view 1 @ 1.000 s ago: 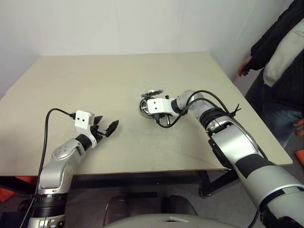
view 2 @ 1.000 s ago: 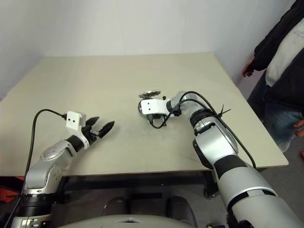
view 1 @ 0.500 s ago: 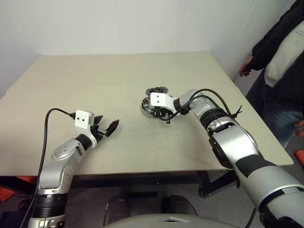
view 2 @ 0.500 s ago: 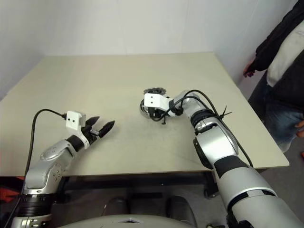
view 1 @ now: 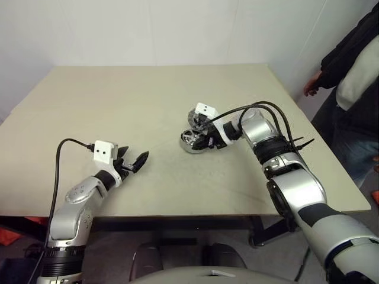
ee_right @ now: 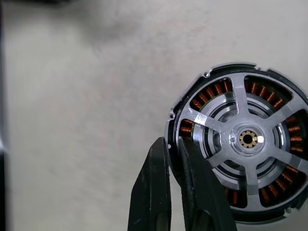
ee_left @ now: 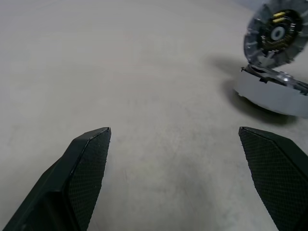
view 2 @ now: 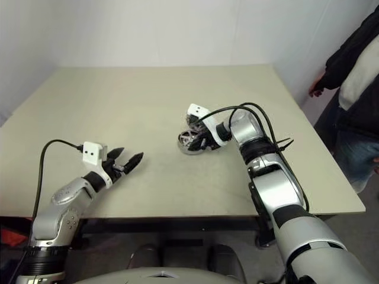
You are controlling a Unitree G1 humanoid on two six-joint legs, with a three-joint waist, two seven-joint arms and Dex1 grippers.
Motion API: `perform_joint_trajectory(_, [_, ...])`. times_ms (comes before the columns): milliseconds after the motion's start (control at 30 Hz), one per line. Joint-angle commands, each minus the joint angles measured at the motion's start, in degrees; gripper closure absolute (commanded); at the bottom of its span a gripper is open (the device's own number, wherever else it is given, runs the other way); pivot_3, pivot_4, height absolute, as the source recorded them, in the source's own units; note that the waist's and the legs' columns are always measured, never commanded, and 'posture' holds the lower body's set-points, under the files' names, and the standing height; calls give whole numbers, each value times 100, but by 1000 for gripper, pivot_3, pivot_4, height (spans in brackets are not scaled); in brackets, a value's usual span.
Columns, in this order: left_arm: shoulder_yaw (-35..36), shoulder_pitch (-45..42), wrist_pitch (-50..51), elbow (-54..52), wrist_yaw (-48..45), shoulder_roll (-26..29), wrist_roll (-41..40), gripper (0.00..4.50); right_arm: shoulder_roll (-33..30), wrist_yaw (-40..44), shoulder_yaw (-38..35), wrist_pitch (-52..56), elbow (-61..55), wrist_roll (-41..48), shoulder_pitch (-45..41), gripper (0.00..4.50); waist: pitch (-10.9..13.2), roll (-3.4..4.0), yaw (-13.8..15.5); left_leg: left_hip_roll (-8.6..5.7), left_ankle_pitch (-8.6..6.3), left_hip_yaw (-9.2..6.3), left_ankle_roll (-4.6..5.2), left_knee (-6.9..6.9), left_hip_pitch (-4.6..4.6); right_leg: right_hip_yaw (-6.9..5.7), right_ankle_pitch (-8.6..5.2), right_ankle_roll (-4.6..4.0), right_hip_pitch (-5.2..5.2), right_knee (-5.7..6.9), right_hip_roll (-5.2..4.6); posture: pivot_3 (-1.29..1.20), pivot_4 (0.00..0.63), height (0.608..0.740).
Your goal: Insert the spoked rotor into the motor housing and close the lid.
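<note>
Beside shut R tool (ee_right: 173,192), rotor (ee_right: 246,139) in housing (ee_right: 192,103)

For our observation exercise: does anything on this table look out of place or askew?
The round grey ribbed lid with a dark centre stands on edge by the round grey metal motor housing, not flat; what props it is unclear.
</note>
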Motion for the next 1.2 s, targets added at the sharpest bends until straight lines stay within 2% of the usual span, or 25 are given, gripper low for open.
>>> perform_joint_trajectory(33, [62, 12, -140, -272, 38, -1, -9, 0, 342, -774, -317, 1946, -467, 335, -239, 4480, 0, 0, -8, -2, 4, 0, -7, -3, 6, 2, 0, 0, 2, 0, 2, 0, 0, 740])
perform_joint_trajectory(200, [142, 79, -118, -351, 81, 44, -33, 0, 924, -2312, -976, 3153, -298, 499, -313, 4480, 0, 0, 0, -2, 15, -3, -27, -16, 26, 2, -2, 3, 14, 0, 7, 0, 0, 740])
perform_joint_trajectory(433, [236, 166, -105, -437, 132, 102, -48, 0, 1704, -3870, -1854, 3957, -451, 871, -399, 4480, 0, 0, -10, -4, 20, -3, -39, -35, 62, 9, -22, 39, 40, -4, 6, 0, 0, 740])
perform_joint_trajectory(567, [234, 203, -107, -471, 154, 79, -35, 0, 2121, -4726, -2581, 4128, -446, 1058, -623, 4480, 0, 1, -26, -18, 36, -3, -66, -50, 72, 15, -23, 40, 38, -3, 10, 0, 0, 740])
perform_joint_trajectory(633, [227, 213, -111, -484, 179, 58, -35, 0, 2388, -5271, -3125, 3985, -325, 1162, -853, 4480, 0, 1, -36, -17, 38, -2, -70, -56, 73, 18, -23, 39, 35, -4, 15, 0, 0, 740])
perform_joint_trajectory(767, [211, 239, -130, -498, 207, 22, -25, 0, 2690, -6094, -3770, 3482, 107, 1401, -1179, 4480, 1, 1, -61, -20, 47, -1, -87, -74, 70, 28, -23, 39, 15, -2, 20, 0, 0, 740])
perform_joint_trajectory(900, [211, 248, -132, -510, 224, 12, -25, 0, 2867, -6591, -3931, 3241, 341, 1705, -1238, 4480, 1, 1, -61, -32, 51, 0, -94, -87, 76, 35, -23, 40, 15, -3, 17, 0, 0, 740])
perform_joint_trajectory(1100, [248, 253, -117, -536, 233, 42, -41, 0, 3051, -6920, -3669, 3463, 83, 2079, -983, 4480, 1, 2, -57, -34, 58, -1, -104, -92, 86, 38, -24, 42, 20, 0, 17, 0, 0, 740])
perform_joint_trajectory(1200, [263, 250, -112, -535, 230, 58, -44, 0, 3050, -7011, -3542, 3474, 31, 2214, -925, 3487, 1, 2, -52, -34, 58, -1, -104, -96, 85, 38, -23, 42, 19, -1, 18, 0, 0, 740])
